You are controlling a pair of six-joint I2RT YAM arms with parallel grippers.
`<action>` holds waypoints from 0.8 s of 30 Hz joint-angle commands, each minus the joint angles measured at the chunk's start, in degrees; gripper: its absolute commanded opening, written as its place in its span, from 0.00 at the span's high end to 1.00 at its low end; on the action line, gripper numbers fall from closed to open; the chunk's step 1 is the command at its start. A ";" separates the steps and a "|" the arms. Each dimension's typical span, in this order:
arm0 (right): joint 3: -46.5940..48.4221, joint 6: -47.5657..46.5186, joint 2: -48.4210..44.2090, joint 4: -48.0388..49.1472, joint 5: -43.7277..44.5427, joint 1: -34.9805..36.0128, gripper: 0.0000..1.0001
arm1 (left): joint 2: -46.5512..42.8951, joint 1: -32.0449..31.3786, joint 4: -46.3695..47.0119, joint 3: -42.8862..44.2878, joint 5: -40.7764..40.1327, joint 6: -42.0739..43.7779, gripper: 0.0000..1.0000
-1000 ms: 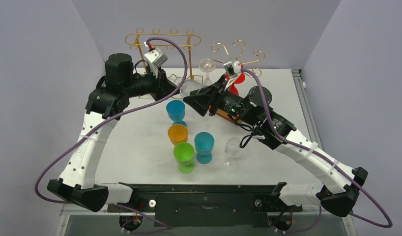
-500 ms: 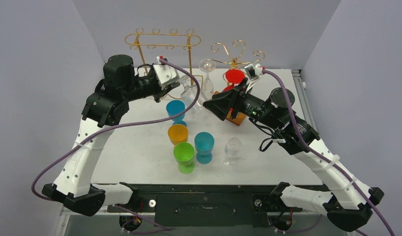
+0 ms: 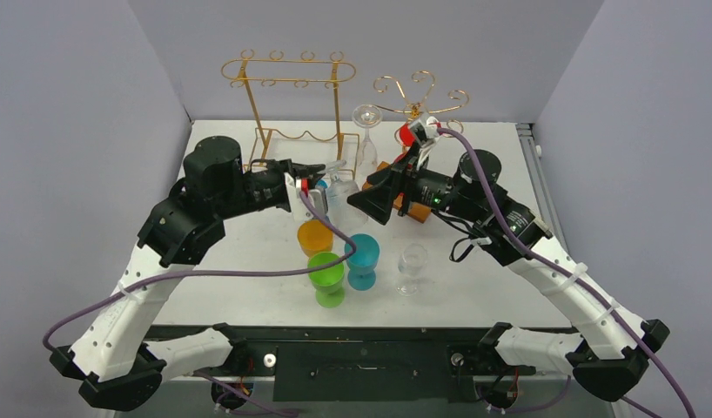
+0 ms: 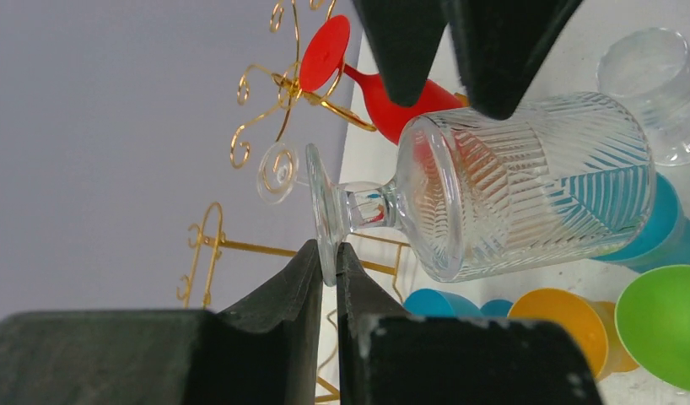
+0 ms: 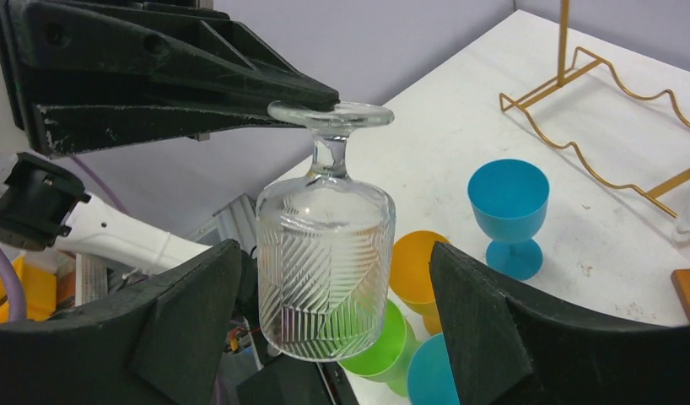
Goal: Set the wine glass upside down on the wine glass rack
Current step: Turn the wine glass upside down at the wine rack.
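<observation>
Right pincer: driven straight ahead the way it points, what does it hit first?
The ribbed clear glass. Its bowl hangs centred in front of the open right pincer, with its foot pinched by the left pincer. How far the bowl sits between the fingers is unclear, but contact looks near.

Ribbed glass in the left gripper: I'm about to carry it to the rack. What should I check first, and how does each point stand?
1. Left gripper shut on the foot of the ribbed glass: ok.
2. Glass inverted, foot up and bowl hanging down: ok, in the right wrist view.
3. Right gripper open, fingers off the bowl: ok, with a gap on each side.
4. Path clear of the right fingers: not ok. They flank the bowl, so back them off first.
5. Hold firm enough to travel: cannot tell. Only the thin rim of the foot is pinched.
6. Free slot on the gold rack: ok, nothing hangs from its top frame.
</observation>
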 commanded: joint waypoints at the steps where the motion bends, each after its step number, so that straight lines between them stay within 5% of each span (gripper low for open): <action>1: -2.98 -2.76 -0.39 10.05 -8.86 -0.42 0.22 | -4.58 -3.94 9.46 -2.29 -2.96 10.30 1.00; 24: -11.45 -1.46 2.51 27.52 -21.16 1.33 0.21 | -9.00 -9.40 19.92 -7.96 -5.42 17.93 1.00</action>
